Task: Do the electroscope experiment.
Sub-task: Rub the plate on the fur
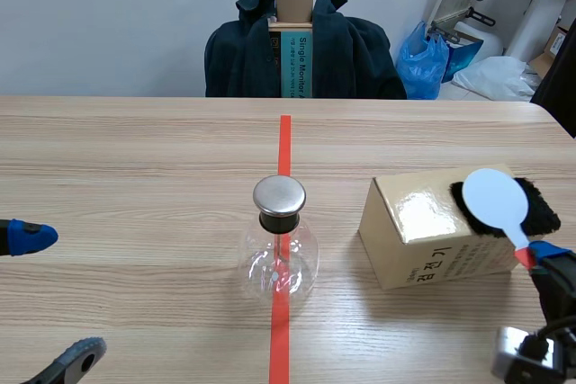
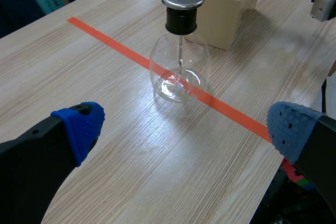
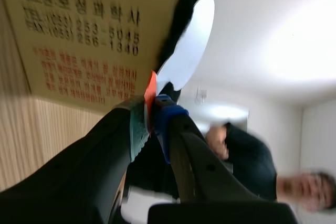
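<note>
Electroscope flask (image 1: 279,242), clear glass with a metal cap, stands upright mid-table, right on the red tape line (image 1: 284,146). We see the left gripper (image 1: 49,299) low at the left, well apart from the flask, its fingers spread wide with nothing between them. To the right of the flask sits a cardboard box (image 1: 418,240) with a black cloth (image 1: 543,209) on top. A white disc paddle (image 1: 493,200) lies over the cloth. We see the right gripper (image 3: 149,121) clamped on the paddle's orange-red handle (image 3: 150,90), beside the box. A dark jacket (image 1: 243,51) hangs behind the table (image 1: 135,159).
</note>
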{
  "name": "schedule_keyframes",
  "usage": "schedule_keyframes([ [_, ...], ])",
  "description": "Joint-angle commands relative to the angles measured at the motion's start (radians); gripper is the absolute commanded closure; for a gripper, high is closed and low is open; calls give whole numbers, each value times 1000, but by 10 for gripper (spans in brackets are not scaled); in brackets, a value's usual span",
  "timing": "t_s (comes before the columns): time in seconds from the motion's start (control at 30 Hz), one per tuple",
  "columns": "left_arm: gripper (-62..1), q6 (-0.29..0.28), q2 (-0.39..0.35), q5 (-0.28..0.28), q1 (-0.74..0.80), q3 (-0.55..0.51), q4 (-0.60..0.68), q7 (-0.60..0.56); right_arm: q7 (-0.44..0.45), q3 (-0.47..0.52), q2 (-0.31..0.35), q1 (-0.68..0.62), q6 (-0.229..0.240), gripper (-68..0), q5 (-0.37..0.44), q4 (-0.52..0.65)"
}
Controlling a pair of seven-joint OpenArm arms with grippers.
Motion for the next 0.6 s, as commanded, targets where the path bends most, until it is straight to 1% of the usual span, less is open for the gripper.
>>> schedule_keyframes([
  [0.0,-623,2,5,-10,0,-3,10,-14,-38,25,24,10,-42,-7,16,10],
  [0.03,-623,2,5,-10,0,-3,10,-14,-20,29,34,10,-42,-7,14,10],
  [0.13,-623,2,5,-10,0,-3,10,-14,113,24,44,10,-42,-7,14,10],
  [0.17,-623,2,5,-10,0,-3,10,-14,130,18,42,13,-42,-7,14,11],
  [0.2,-623,2,5,-10,0,-3,10,-14,124,13,39,16,-42,-7,15,11],
  [0.23,-623,2,5,-10,0,-3,10,-14,93,13,38,19,-42,-7,19,11],
  [0.3,-623,2,5,-10,0,-3,10,-14,2,16,40,24,-42,-7,41,11],
  [0.33,-623,2,5,-10,0,-3,10,-14,-31,21,42,24,-42,-7,52,11],
  [0.37,-623,2,5,-10,0,-3,10,-14,-40,25,45,24,-42,-7,52,11],
  [0.4,-623,2,5,-10,0,-3,10,-14,-28,26,47,24,-42,-7,48,11],
  [0.5,-623,2,5,-10,0,-3,10,-14,84,18,41,24,-37,-7,28,11],
  [0.57,-623,2,5,-10,0,-3,10,-14,123,1,35,24,-37,-7,25,11],
])
